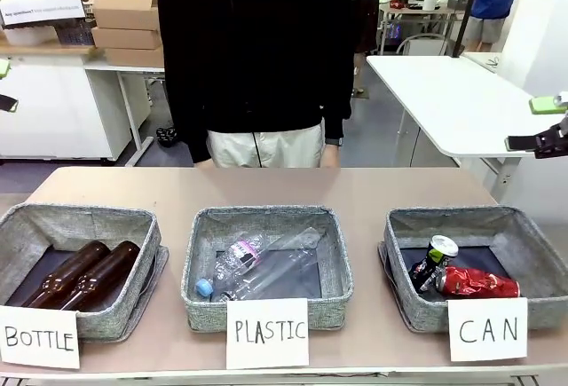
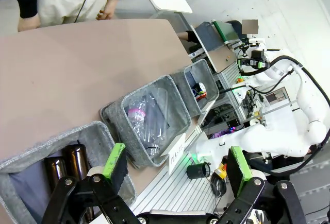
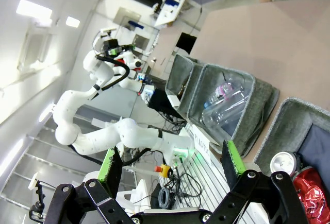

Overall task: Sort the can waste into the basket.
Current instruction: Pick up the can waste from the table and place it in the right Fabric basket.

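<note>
Both claws, left gripper (image 2: 178,167) and right gripper (image 3: 172,162), spread, empty; below right claw we see red can (image 1: 477,283), black can (image 1: 432,262) already in basket (image 1: 532,235); risk: needless descent knocking them

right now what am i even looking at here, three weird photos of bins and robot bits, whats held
It is a two-armed robot at a table, with a person standing across it. The front view looks over the table; the other two views come from cameras on each wrist. The left gripper and right gripper are both open and hold nothing. Three baskets sit in a row: the bottle basket with brown bottles, the plastic basket with clear bottles, and the can basket with a red can and a black can.
</note>
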Controlling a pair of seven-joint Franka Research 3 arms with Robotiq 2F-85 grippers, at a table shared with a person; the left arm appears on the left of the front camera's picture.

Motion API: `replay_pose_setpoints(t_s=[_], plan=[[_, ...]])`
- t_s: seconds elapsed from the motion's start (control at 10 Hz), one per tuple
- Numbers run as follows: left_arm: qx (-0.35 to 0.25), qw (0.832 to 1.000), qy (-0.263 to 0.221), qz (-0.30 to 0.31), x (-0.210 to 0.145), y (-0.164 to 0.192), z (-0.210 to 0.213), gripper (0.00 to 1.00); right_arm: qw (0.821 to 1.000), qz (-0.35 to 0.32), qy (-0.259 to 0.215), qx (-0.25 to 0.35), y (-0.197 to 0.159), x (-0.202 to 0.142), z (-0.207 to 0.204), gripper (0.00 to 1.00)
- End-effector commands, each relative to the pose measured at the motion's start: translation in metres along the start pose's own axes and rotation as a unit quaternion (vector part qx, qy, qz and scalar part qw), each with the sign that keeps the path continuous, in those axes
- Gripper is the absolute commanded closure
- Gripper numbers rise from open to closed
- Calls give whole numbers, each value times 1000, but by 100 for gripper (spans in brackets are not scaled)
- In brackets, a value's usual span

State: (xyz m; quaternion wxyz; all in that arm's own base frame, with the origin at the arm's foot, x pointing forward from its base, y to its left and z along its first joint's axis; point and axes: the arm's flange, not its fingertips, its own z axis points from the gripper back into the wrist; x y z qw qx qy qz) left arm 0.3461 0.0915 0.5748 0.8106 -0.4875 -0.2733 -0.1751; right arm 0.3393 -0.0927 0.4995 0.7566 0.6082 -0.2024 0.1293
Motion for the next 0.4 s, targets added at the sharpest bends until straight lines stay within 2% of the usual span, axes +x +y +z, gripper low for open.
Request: replay_pose_setpoints(t_s=[0.0,0.3], plan=[[-2,1000,3,-13,-3,0,1,0,1000,7,3,3,1,-1,0,0],[-2,1000,3,-13,-3,0,1,0,1000,7,3,3,1,-1,0,0]])
